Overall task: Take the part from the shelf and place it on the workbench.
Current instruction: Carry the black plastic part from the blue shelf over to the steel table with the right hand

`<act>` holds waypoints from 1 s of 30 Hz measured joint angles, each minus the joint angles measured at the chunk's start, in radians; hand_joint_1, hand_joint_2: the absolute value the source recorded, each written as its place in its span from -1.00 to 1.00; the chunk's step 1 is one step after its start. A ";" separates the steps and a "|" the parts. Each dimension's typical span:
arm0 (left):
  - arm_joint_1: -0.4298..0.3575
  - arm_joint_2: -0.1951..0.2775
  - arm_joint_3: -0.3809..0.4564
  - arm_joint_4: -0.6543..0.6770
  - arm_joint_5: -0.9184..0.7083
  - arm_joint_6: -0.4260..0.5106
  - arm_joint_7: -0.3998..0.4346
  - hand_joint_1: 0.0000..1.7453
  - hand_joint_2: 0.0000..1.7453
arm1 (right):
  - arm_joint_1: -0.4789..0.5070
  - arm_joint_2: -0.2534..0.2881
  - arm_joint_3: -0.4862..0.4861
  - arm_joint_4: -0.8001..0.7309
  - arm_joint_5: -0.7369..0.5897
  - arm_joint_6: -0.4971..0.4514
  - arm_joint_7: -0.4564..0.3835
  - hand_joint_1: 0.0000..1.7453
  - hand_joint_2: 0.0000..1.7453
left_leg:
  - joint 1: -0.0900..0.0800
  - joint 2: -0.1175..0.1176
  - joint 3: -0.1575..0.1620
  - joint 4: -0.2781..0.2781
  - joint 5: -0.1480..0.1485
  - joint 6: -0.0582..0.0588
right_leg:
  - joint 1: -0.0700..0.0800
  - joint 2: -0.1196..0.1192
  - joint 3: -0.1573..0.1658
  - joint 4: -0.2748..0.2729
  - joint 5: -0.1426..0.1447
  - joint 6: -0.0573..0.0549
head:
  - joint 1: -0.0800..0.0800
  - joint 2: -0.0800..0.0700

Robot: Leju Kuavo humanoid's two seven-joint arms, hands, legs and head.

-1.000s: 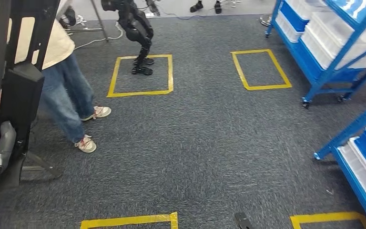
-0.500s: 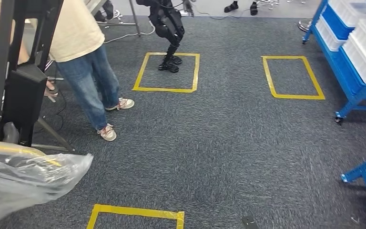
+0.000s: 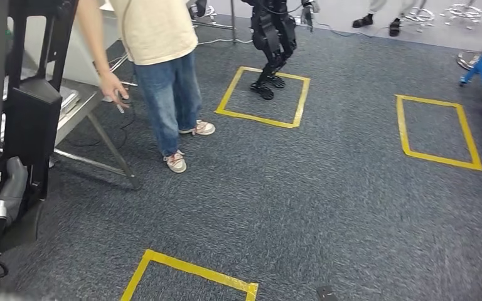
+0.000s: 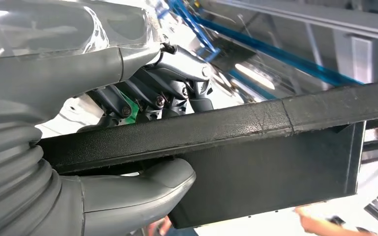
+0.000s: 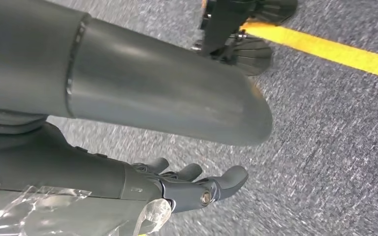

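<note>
Carpet (image 3: 326, 200) lies under us, with yellow tape squares (image 3: 265, 97) at 12 o'clock and a person (image 3: 157, 69) at 10. Our left hand (image 4: 142, 142) clasps the black part (image 4: 275, 147), thumb beneath, fingers above. Our right hand (image 5: 177, 189) hangs slack, fingers apart, grasping nothing.

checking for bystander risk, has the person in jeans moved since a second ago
No. The person in jeans shifts with the turning camera, but has stayed in place beside the yellow floor square under the other robot's feet.
</note>
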 joint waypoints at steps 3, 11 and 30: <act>-0.001 -0.001 0.000 0.000 0.003 0.001 0.001 1.00 1.00 | 0.007 -0.003 0.000 0.000 -0.002 0.000 -0.001 -1.00 -1.00 | 0.003 -0.038 -0.003 0.009 -0.007 -0.018 | -0.015 0.067 0.082 -0.185 0.078 0.004 | 0.000 0.000; -0.007 -0.002 -0.005 0.000 0.003 0.004 0.002 1.00 1.00 | 0.005 -0.002 0.000 0.000 -0.004 0.001 -0.004 -1.00 -1.00 | 0.006 0.052 -0.129 0.235 -0.108 -0.050 | -0.003 -0.011 0.095 -0.212 0.076 -0.044 | -0.007 0.000; -0.017 -0.005 -0.017 0.000 0.004 -0.006 0.015 1.00 1.00 | 0.010 -0.001 0.000 -0.002 -0.005 0.003 -0.010 -1.00 -1.00 | -0.005 0.007 -0.013 0.005 0.006 0.010 | 0.005 -0.005 -0.016 0.035 -0.027 -0.005 | -0.006 0.000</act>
